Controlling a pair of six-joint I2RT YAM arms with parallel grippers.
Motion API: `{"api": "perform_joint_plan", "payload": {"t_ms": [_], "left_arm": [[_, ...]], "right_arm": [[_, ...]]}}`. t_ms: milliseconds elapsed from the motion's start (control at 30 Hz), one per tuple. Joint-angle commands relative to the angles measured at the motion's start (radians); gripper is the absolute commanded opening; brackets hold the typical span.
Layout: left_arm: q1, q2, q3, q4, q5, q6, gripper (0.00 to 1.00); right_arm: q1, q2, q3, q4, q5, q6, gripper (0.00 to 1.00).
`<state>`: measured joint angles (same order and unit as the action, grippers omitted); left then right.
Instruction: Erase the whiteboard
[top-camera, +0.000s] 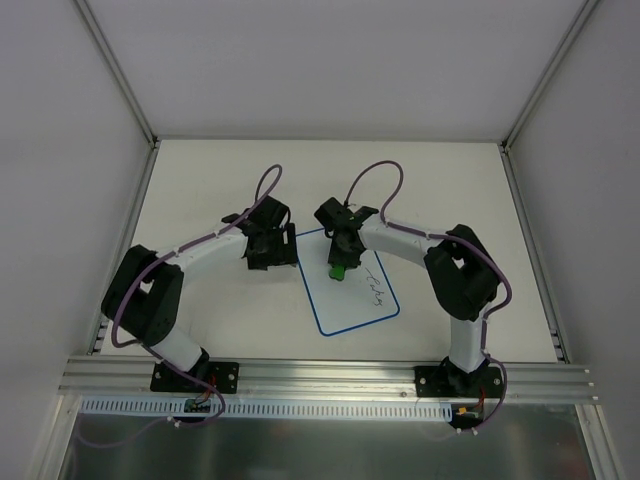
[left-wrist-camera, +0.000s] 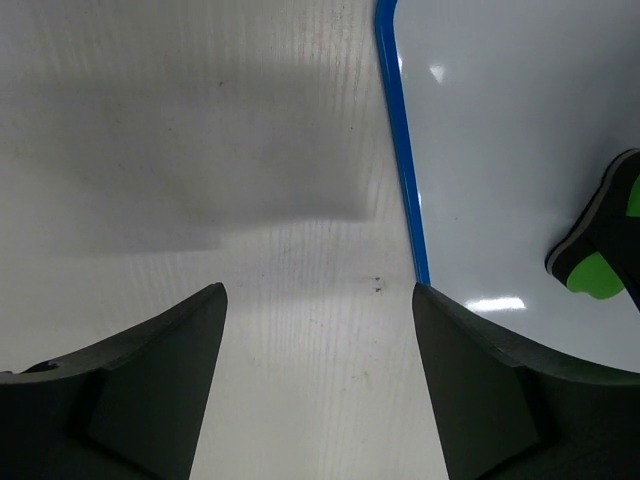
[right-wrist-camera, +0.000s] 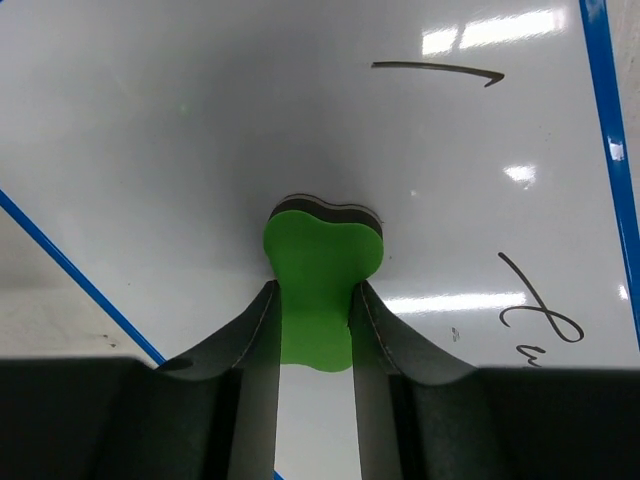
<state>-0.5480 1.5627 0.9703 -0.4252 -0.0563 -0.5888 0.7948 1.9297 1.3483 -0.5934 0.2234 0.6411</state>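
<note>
1. Right gripper (right-wrist-camera: 315, 300): found closed on the green eraser (right-wrist-camera: 322, 250), both fingers squeezing its foam sides inward, with the eraser's dark end down against the whiteboard (right-wrist-camera: 200, 120).
2. Left gripper (left-wrist-camera: 318, 295): found wide open and holding nothing, one finger above bare table (left-wrist-camera: 200, 150) just left of the whiteboard, the other above the whiteboard's left blue edge.
3. Could not tell whether those left fingertips touched anything beneath; saw only their inner faces, cut off at the bottom of the wrist view.
4. Saw the eraser's near part between the right fingers; caught only a sliver of it at the margin of the left wrist view.
5. Could not read the dark handwriting (top-camera: 375, 288) on the whiteboard's right half from above; made out one long stroke and some looped letters up close, the rest cut off by the frame edge.
6. Saw the right arm (top-camera: 455, 270) bent at the elbow just right of the whiteboard, forearm reaching left over its far end, wrist pointed down at its upper middle.
7. Saw the left arm (top-camera: 150, 290) folded well left of the whiteboard, forearm stretched toward its far left corner.
8. Found the whiteboard lying flat and skewed on the white table, between the two arms.
9. Noted plain white walls (top-camera: 300, 60) beyond and to either side of the whiteboard, an aluminium rail (top-camera: 320, 378) on its near side carrying both bases, and purple cables (top-camera: 375, 175) looping above the wrists.
</note>
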Motion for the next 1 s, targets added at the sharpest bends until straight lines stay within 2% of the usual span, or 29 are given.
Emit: {"api": "perform_joint_plan", "payload": {"t_ms": [0,167,300,733,967], "left_arm": [[0.011,0.052,0.059,0.009,0.023,-0.055,0.74],[0.010,0.123,0.100,0.009,0.006,-0.083,0.55],[0.010,0.169,0.148,0.013,0.004,-0.111,0.46],[0.010,0.299,0.219,0.014,0.001,-0.160,0.35],[0.008,0.333,0.214,0.013,0.003,-0.178,0.19]], "right_arm": [[-0.015,-0.031,-0.003,0.006,0.028,-0.018,0.26],[-0.023,-0.064,-0.009,0.010,0.028,-0.081,0.16],[-0.034,-0.080,-0.024,0.021,0.008,-0.112,0.13],[-0.065,-0.103,-0.021,0.041,-0.019,-0.230,0.04],[-0.097,-0.092,0.009,0.059,-0.030,-0.320,0.01]]}}
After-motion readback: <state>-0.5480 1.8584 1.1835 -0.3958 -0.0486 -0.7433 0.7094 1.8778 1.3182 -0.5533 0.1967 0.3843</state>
